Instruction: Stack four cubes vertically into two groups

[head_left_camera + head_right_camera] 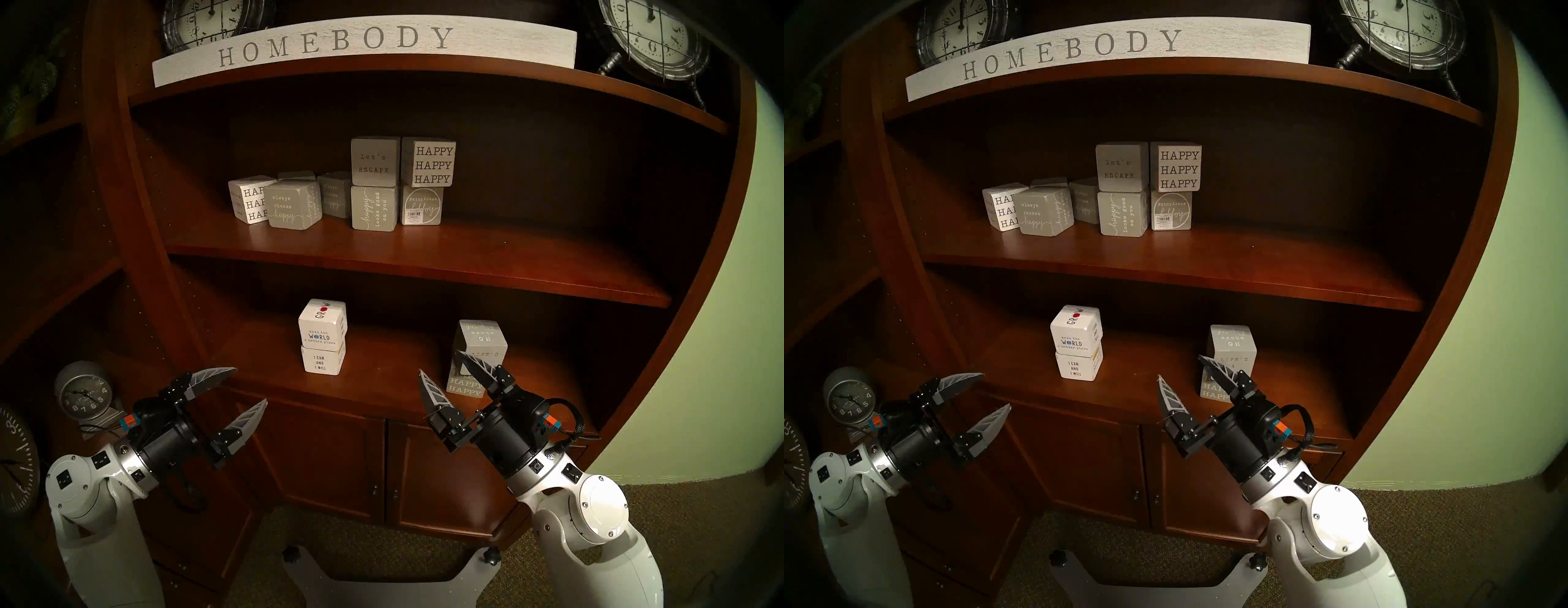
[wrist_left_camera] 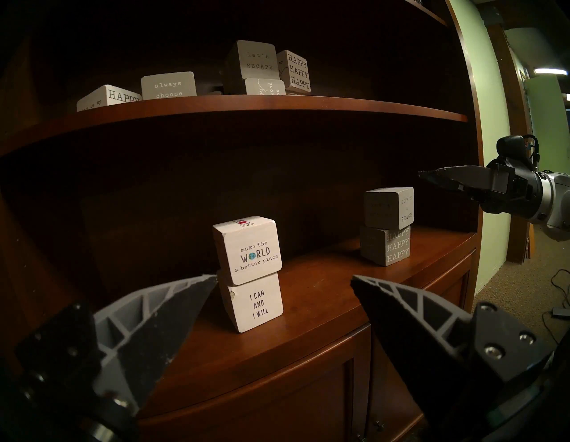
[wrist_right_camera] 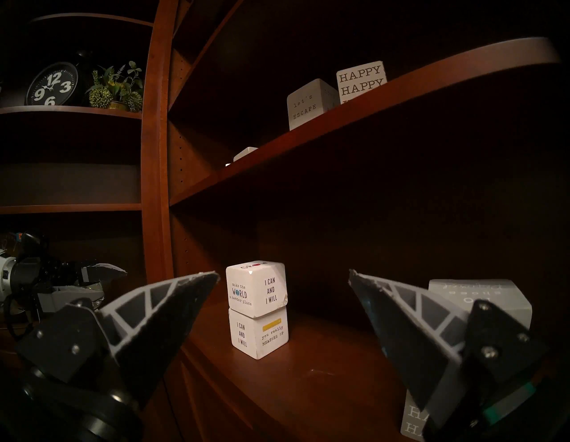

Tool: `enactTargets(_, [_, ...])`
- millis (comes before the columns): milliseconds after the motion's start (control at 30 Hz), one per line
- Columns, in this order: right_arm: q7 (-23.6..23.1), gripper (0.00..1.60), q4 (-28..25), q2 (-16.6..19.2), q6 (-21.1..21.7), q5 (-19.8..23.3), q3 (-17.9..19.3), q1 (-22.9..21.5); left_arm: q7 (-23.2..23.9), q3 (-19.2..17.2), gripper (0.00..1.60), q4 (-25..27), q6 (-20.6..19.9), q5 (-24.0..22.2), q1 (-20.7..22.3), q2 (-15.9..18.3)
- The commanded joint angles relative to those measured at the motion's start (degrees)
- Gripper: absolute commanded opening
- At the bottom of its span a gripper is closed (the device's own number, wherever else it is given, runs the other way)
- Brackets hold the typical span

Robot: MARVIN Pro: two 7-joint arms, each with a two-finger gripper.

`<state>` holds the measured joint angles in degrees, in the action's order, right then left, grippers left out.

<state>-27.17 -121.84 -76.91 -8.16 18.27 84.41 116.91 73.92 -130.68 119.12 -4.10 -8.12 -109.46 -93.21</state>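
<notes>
While both arms hang in front of the bookcase, the white tower [image 1: 322, 336] stands on the lower shelf [image 1: 382, 384]: one GROW cube atop another, the upper one twisted slightly. To the tower's right, well apart on the same shelf, the grey tower [image 1: 475, 358] stands two cubes high. The left gripper [image 1: 242, 392] is below-left of the white tower, its jaws spread wide and empty. The right gripper [image 1: 445, 369] is below-right of it, equally wide and empty.

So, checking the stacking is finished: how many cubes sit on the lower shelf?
4. Two white cubes stacked at left: upper, lower. Two grey cubes stacked at right: upper, lower, partly behind the right gripper.
</notes>
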Motion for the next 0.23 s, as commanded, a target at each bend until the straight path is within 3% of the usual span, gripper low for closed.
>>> enactTargets(0, [0.10, 1.60, -0.96, -0.43, -0.37, 0.21, -0.08, -0.31, 0.07, 0.10, 1.60, 0.70, -0.16, 0.07, 0.11, 0.06])
enactTargets(200, [0.02, 1.60, -0.96, -0.51, -0.35, 0.18, -0.04, -0.31, 0.24, 0.01, 1.60, 0.70, -0.18, 0.20, 0.23, -0.08])
